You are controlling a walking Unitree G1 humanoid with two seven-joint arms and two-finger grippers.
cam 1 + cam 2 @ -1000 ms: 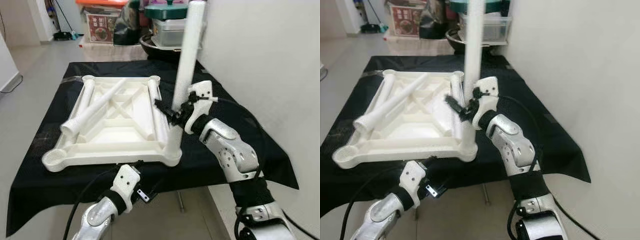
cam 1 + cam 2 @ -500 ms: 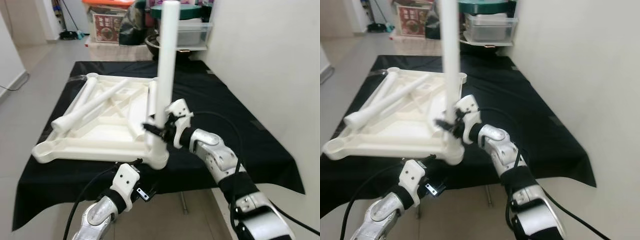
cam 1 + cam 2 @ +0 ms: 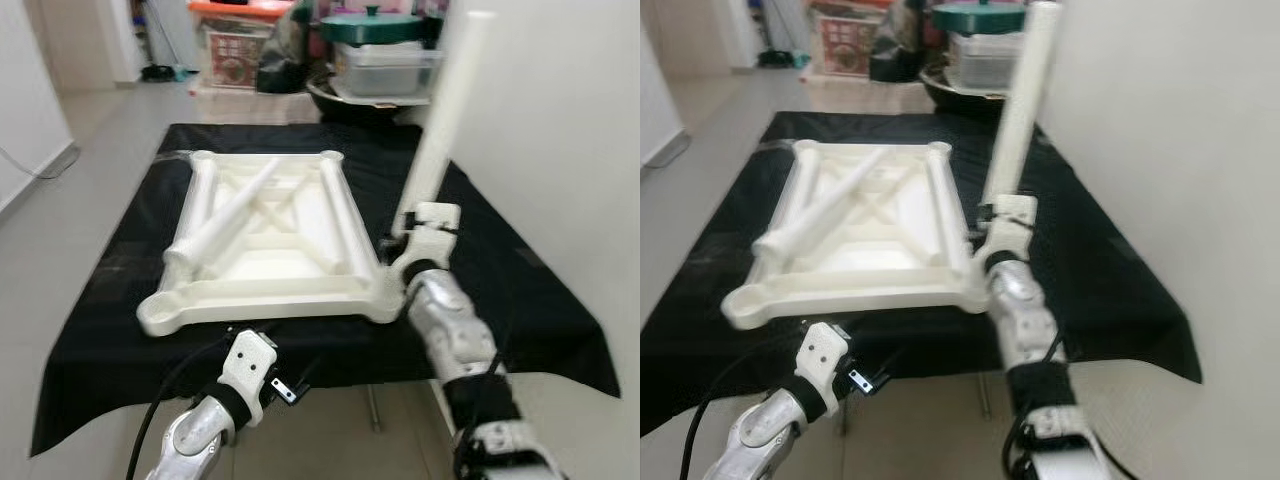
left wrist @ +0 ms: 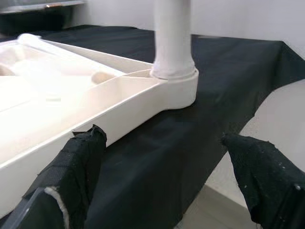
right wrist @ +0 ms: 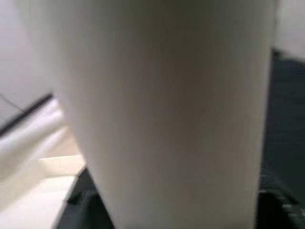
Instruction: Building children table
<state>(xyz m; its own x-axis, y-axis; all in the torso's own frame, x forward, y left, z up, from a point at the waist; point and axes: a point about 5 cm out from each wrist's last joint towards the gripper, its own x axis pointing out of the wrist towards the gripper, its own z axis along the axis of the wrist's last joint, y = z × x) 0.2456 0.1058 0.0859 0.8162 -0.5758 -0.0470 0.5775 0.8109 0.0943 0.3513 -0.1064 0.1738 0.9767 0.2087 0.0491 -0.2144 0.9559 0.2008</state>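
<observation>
Table leg (image 3: 445,120) tilted to the right in tabletop (image 3: 270,235) corner socket, R gripper (image 3: 405,243) fingers clamped round it, L gripper (image 4: 167,183) fingers apart.

Black cloth (image 3: 520,290) covers a low table, draped over its edges. Plain white wall (image 3: 560,140) on the right. Pale grey floor (image 3: 90,140) on the left. Behind: clear storage box with green lid (image 3: 378,24), orange-lidded bin (image 3: 235,45), dark clutter.
</observation>
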